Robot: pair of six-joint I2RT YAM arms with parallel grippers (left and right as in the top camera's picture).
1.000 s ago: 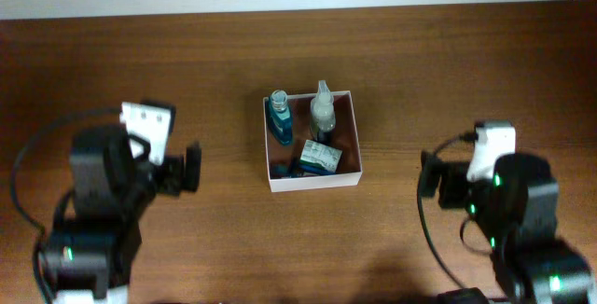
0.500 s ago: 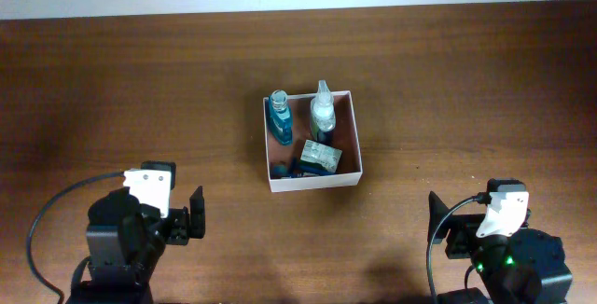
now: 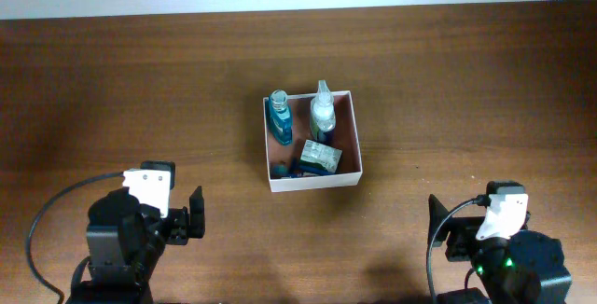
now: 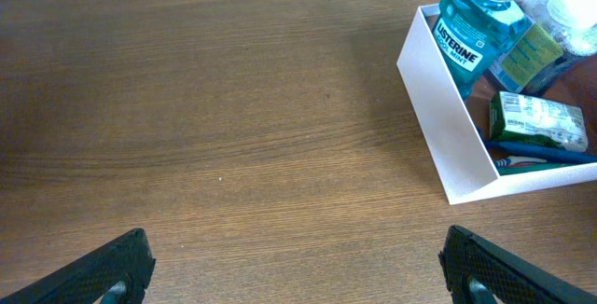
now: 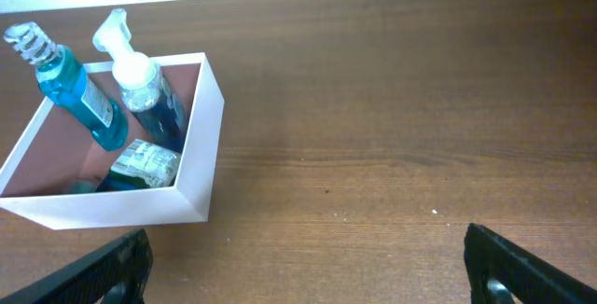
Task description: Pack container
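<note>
The container (image 3: 312,182) sits mid-worktop (image 3: 140,71) with bottles inside, while the left end effector (image 4: 294,267) and right end effector (image 5: 308,267) near the front corners both gape wide, empty

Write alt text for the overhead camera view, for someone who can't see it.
A white-walled container on a wooden table holds a blue mouthwash bottle, a pump bottle and a small green carton. The left gripper and right gripper sit near the bottom corners, apart from it, jaws open.
</note>
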